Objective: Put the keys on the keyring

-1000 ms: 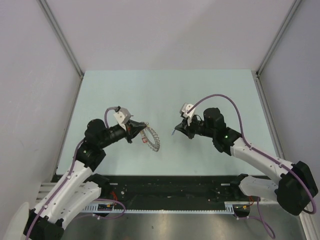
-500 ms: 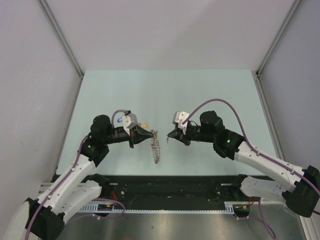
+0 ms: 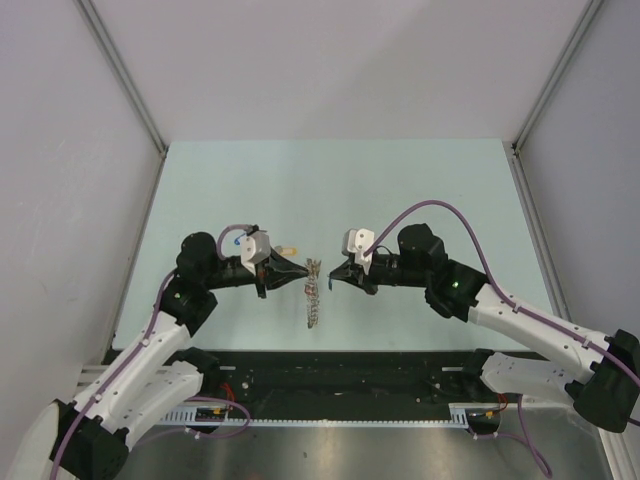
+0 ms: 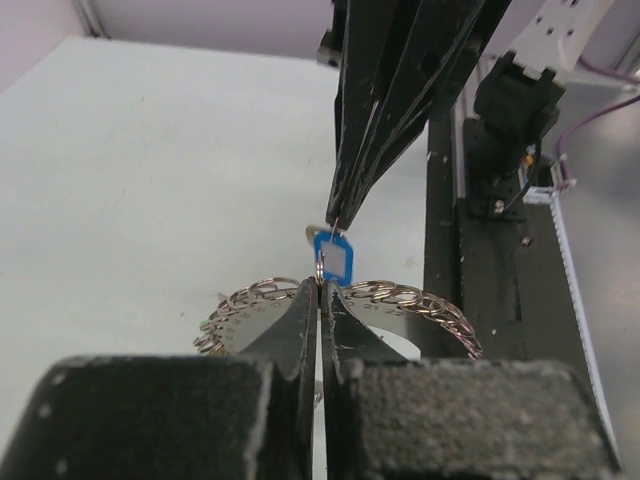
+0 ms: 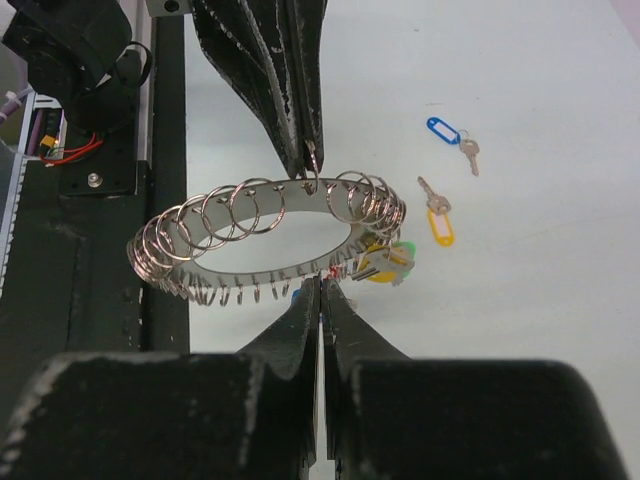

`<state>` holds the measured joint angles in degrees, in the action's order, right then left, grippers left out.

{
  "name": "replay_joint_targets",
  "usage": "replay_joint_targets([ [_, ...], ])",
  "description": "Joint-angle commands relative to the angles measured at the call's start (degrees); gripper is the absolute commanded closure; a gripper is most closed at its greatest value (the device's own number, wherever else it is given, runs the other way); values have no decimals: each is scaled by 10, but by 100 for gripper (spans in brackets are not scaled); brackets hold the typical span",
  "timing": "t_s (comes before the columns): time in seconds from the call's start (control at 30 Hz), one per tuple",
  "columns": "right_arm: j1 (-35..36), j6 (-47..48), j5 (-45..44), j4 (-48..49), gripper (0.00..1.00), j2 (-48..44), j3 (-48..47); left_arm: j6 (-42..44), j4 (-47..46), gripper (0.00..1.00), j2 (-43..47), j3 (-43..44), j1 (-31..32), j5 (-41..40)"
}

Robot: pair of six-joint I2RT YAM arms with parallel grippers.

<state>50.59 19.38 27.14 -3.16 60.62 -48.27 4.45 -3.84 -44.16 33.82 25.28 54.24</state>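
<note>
**A:** Where's the keyring?

**B:** The keyring (image 3: pixel 313 295) is mid-bench (image 3: pixel 420 190), between the two arms. It is turned on edge, so from overhead it shows as a thin strip. I can't tell whether its lower rim touches the bench.

**A:** What has hold of it?

**B:** The left jaws. They're pressed together on the rim. On the left wrist camera the fingertips (image 4: pixel 290 325) pinch the grey band, and wire loops fan out to either side. The right wrist camera shows those same fingers (image 5: pixel 270 70) reaching in from the top of the picture and nipping the ring's far rim.

**A:** And the right jaws?

**B:** They're also pressed together, on the held blue-tagged key (image 4: pixel 333 258), gripping the small loop at its top. The tag hangs just beyond the left fingertips, a small gap short of the ring's rim. It doesn't touch the wire.

**A:** Are any other keys in view?

**B:** Two lie flat on the bench past the ring. One is a loose blue-tagged key (image 5: pixel 440 128). The other is a yellow-tagged key (image 5: pixel 438 222), near the first but not touching it, and neither touches the ring. There's also a bunch of tags (image 5: pixel 385 262), yellow and green, sitting against the ring's rim. I can't tell whether they're threaded onto it.
</note>
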Motion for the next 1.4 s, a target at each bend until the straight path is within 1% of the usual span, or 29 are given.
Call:
replay_joint_targets([
  [0.0,5,7,15,43,100,-13,-25,-76,-132,100,6,-16,3,52],
  [0.07,6,5,18,45,100,-14,-24,-88,-142,100,2,-17,3,57],
  [0.63,5,-10,45,72,100,-20,-25,-85,-141,100,-11,-14,4,72],
  [0.97,5,-8,55,61,100,-8,-34,-63,-106,100,-18,-3,7,68],
  [1.37,5,-7,63,40,100,13,-48,-53,-97,100,-17,-1,9,67],
])
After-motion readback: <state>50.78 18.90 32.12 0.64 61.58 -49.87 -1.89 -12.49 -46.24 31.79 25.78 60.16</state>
